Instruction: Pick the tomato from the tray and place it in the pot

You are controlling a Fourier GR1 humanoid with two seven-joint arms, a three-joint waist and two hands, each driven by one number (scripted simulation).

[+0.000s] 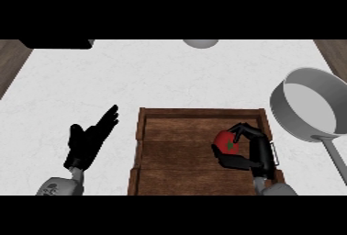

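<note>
One tomato (226,143), one tray (177,137), one pot (308,105): that is the count of the task's things from my head view, and there are my two hands besides. No brand, label or writing can be read on any of them.

The tray is a brown wooden one with raised walls, lying on the white counter (169,78) in the lower middle of the view. The only thing showing inside it is the red tomato with a green spot on top, at its right side, and my right hand (247,149) is there with it. My fingers and thumb are curled round the tomato, grasping it, with the fruit showing red between them. I cannot tell whether it sits on the tray floor or is lifted off it.

The pot is grey metal, round, with a long handle running down toward the lower right. It stands on the counter just right of the tray, and its inside shows only pale grey.

My left hand (89,140) rests to the left of the tray, released, fingers straight and pointing up and to the right, holding nothing.

At the top edge sit one dark object (58,43) on the left and one grey rounded object (200,43) near the middle, both cut off by the view.
</note>
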